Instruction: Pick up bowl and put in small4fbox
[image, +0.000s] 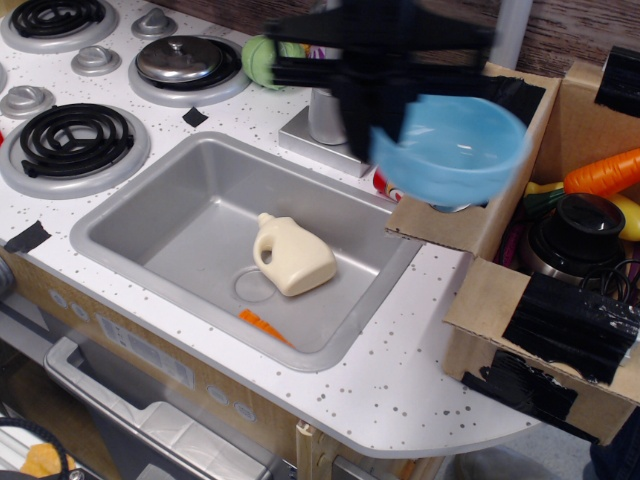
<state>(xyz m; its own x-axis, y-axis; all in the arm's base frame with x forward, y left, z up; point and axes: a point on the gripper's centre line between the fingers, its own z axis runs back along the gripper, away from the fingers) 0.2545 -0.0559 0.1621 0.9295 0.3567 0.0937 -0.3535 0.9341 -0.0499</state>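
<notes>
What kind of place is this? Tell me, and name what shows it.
Most likely a toy play kitchen. A grey sink basin with a faucet sits in a speckled white counter, beside coil burners. Plastic-looking toy food, such as a carrot, fills a taped cardboard box.

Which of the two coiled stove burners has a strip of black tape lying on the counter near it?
The nearer coiled burner, left of the sink; black tape lies below it.

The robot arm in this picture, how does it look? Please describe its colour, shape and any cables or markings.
The robot arm is entirely black, with a matte finish and blocky, angular segments. It is motion-blurred, so fine details are lost. The black gripper ends in dark, flat fingers. No cables, labels, markings or coloured parts can be made out on it.
</notes>
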